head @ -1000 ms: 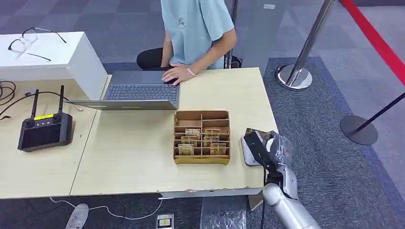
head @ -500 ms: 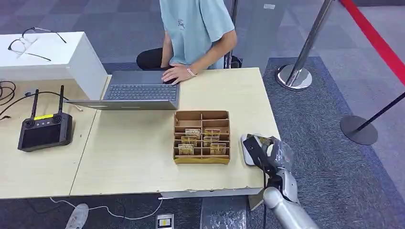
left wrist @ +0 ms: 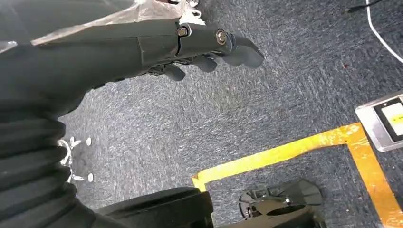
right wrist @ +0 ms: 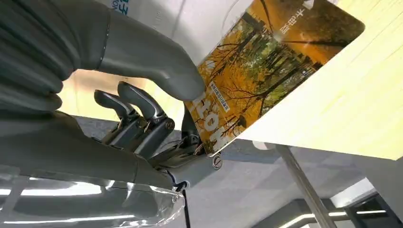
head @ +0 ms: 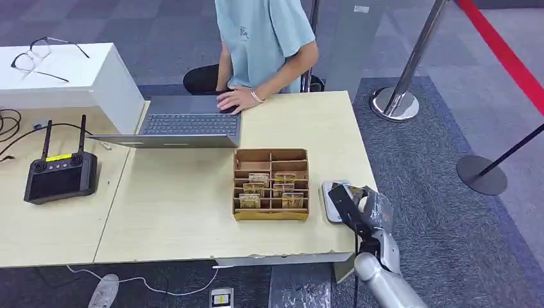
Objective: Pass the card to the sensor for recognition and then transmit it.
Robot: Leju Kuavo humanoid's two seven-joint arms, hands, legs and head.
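My right hand (head: 359, 206) hovers at the table's right front edge, over the white sensor pad (head: 330, 198). In the right wrist view the thumb (right wrist: 157, 61) and fingers (right wrist: 138, 107) pinch an orange autumn-forest card (right wrist: 266, 66), held flat close to the sensor's white face (right wrist: 190, 19). The brown divided card box (head: 271, 184) with several more cards stands just left of the sensor. My left hand (left wrist: 199, 45) hangs over the grey carpet with fingers nearly straight and nothing in them.
A person in a light teal shirt (head: 260, 38) sits at the far side, one hand on a laptop (head: 186, 123). A black controller with antennas (head: 59, 174) lies on the left. Stanchion bases (head: 394, 102) stand right of the table (head: 173, 212).
My right hand with the card has come down and slightly forward onto the sensor pad. The person and the box have stayed put.
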